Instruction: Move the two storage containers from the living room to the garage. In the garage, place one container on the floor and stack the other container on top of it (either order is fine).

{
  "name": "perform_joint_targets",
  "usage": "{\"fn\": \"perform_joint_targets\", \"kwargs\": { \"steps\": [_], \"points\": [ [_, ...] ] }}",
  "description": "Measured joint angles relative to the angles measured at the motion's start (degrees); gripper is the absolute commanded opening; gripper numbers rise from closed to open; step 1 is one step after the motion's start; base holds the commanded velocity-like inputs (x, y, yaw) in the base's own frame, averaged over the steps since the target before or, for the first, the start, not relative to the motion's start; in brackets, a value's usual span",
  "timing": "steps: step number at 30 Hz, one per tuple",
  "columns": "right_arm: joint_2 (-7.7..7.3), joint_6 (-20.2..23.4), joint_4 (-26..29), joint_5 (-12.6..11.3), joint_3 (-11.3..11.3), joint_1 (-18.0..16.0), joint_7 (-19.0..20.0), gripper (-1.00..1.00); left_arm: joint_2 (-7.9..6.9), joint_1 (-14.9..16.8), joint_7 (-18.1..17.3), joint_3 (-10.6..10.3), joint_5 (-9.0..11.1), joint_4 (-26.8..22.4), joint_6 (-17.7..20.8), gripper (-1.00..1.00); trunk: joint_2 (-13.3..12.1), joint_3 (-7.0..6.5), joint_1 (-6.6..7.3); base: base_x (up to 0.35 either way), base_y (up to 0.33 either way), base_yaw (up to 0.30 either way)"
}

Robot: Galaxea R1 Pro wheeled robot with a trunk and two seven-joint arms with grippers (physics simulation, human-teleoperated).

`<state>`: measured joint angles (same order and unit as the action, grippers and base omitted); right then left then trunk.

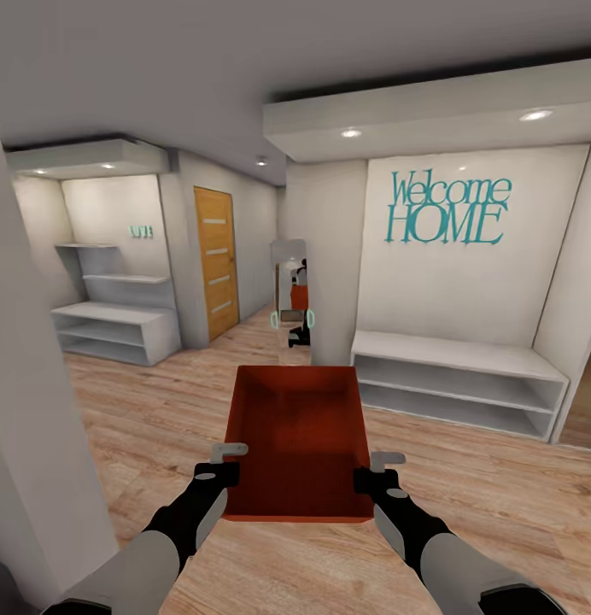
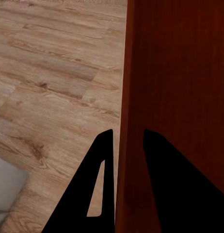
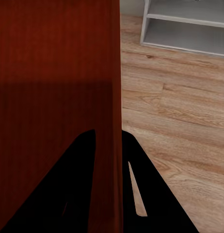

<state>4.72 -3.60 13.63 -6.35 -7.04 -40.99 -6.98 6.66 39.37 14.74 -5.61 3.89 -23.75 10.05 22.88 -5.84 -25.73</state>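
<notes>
So the left gripper [image 1: 230,461] and right gripper [image 1: 374,471] each pinched a side wall of the red-orange storage container [image 1: 299,440], held above the light wood plank floor [image 1: 142,410].

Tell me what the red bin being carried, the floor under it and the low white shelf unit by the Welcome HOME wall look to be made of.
Storage container: probably stained wood, going by its matte red-orange walls with streaky grain. Floor: light wood planks or laminate, with visible grain and board seams. Shelf unit: flat, matte white boards, likely painted wood or laminate; the render leaves that open.
</notes>
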Motion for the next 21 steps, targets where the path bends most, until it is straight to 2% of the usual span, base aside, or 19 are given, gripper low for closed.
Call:
{"fn": "perform_joint_targets", "kwargs": {
  "steps": [21],
  "points": [
    [-0.04, 0.4, 0.0, 0.0, -0.1, 0.0, 0.0, -1.00, 0.07, 0.0, 0.0, 0.3, -0.1, 0.3, 0.1, -1.00, 0.0, 0.00, 0.00, 0.323, 0.000, 0.000]
  ]
}}
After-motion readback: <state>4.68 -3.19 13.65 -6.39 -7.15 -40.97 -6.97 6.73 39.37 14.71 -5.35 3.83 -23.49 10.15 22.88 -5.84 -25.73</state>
